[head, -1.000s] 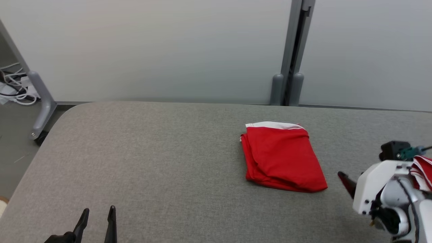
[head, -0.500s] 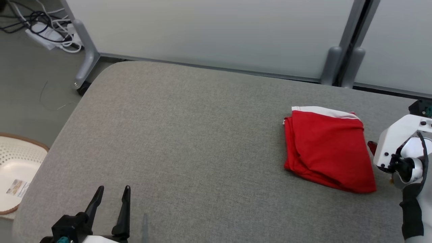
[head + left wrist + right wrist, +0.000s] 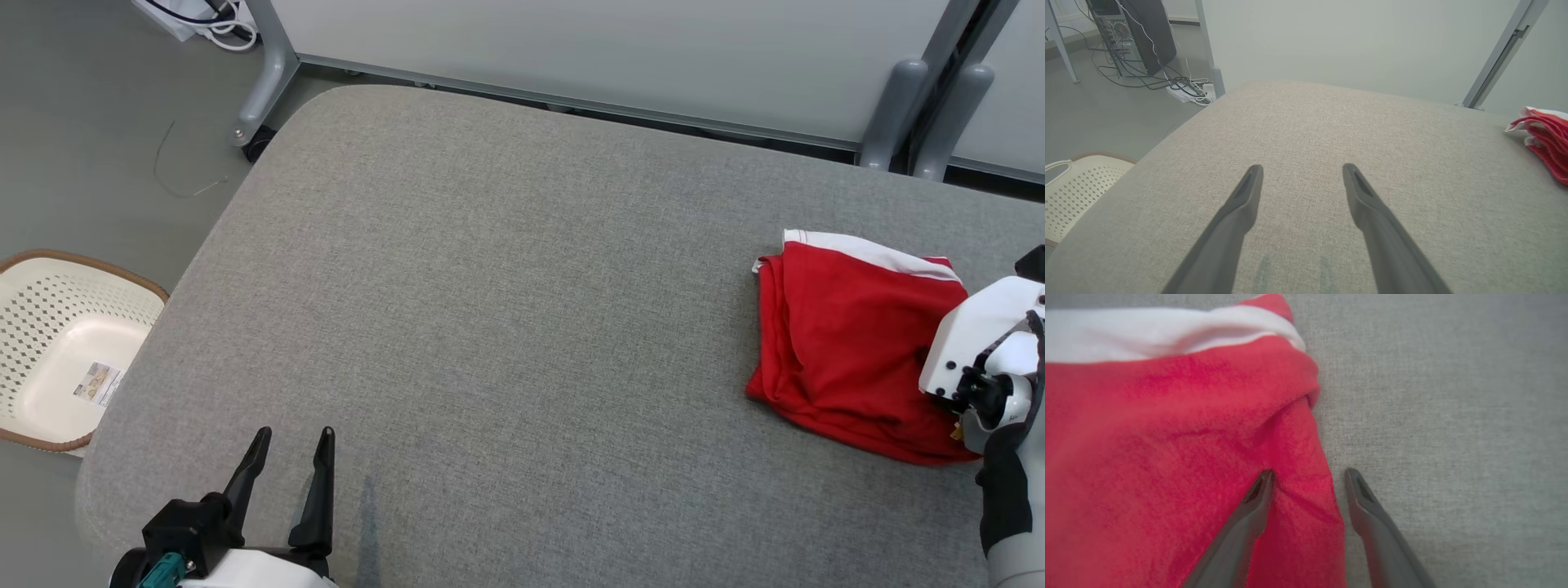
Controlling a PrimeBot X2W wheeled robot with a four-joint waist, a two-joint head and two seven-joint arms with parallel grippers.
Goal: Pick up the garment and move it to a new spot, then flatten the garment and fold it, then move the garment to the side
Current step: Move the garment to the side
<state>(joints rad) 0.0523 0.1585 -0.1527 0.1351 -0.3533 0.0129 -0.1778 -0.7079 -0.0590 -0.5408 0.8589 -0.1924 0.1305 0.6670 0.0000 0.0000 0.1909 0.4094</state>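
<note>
A: Red garment [image 3: 849, 343], folded, lies at the right end of the grey tabletop [image 3: 506, 286]. Stage?

B: Fold looks done. By my judgement, only the move aside is left. Right gripper [image 3: 1309, 473]: jaws wide, straddling the garment's right edge, not closed on it. Left gripper [image 3: 295, 433]: jaws wide, over bare tabletop at front left.

A: Room?

B: Plenty leftward; the right edge is out of frame. Basket [image 3: 49, 310] sits on the floor past the left edge.

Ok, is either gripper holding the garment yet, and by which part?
Nothing is held. The right gripper straddles a side edge of the garment, jaws apart: one finger on the fabric, one over the table. The left gripper is open, away from it.
</note>
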